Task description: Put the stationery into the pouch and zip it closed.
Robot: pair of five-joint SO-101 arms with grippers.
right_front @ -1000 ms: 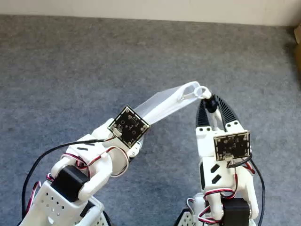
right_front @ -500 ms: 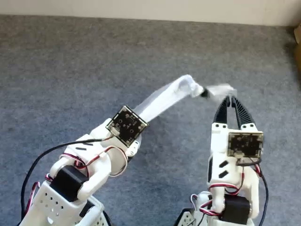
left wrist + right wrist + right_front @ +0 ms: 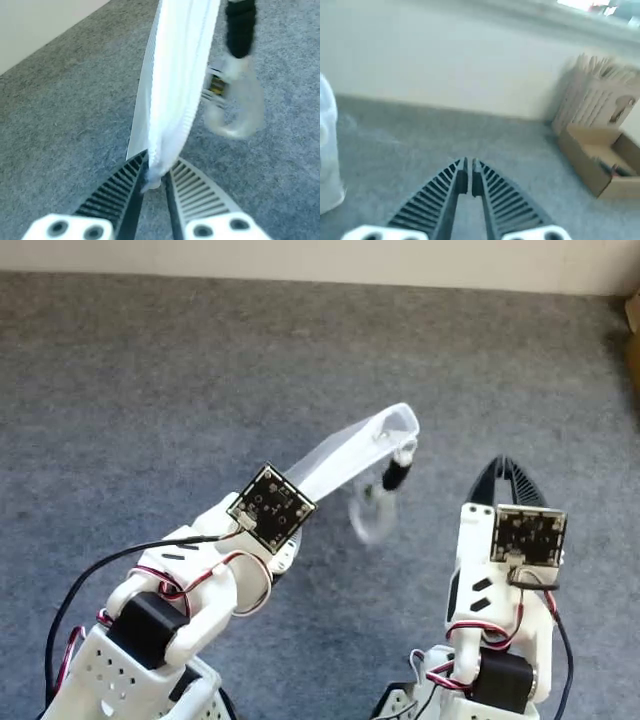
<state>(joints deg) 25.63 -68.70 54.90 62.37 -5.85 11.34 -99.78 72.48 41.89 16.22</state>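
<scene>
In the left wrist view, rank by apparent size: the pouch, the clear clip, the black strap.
1. pouch, largest.
2. clear clip.
3. black strap, smallest as shown; the picture's edge cuts it off, so clip versus strap is unsure.

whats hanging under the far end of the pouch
A black strap with a clear clip dangles below the pouch, over grey carpet. The pouch's frosted wall hides anything inside.

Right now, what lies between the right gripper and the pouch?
High view: bare grey carpet between the right gripper and the pouch with its dangling pull.
</scene>
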